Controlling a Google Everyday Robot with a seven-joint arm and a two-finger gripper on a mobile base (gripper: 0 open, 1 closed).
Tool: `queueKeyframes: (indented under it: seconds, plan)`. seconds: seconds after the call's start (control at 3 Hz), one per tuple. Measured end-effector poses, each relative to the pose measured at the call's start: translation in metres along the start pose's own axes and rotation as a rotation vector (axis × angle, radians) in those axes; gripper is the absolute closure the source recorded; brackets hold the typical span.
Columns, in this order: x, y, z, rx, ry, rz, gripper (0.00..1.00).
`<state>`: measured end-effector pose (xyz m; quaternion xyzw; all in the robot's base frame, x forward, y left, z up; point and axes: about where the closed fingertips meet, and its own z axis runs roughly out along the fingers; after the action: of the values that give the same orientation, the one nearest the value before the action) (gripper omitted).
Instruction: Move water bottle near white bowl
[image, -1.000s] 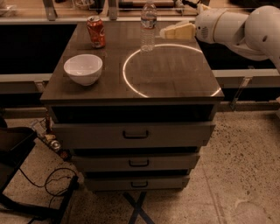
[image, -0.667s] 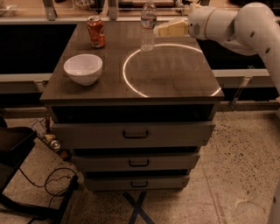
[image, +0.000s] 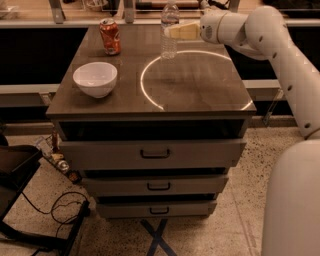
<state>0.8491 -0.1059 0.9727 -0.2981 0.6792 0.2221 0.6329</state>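
At the tall clear plastic water bottle (image: 169, 47), your gripper (image: 173, 31) had arrived from its right. I cannot tell its grip. The round glossy white bowl (image: 95, 78) sat well left.

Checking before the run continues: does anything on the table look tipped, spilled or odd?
Nothing stands out. The bottle, can and bowl stand upright on the table, no spill visible; the pincer is at the bottle, near the back edge.

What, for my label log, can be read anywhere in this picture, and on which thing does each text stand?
No text can be read anywhere.
Soda can: printed markings, too blurred to read.
Water bottle: pale label band, nothing legible.
White bowl: plain, no text.
Gripper, at the water bottle near the back of the cabinet top: no markings visible.
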Motion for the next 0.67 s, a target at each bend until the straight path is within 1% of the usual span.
queueKeyframes:
  seconds: [0.33, 0.67]
  plan:
    - [0.009, -0.011, 0.02, -0.007, -0.037, 0.048, 0.0]
    - [0.012, -0.018, 0.036, -0.022, -0.086, 0.069, 0.0]
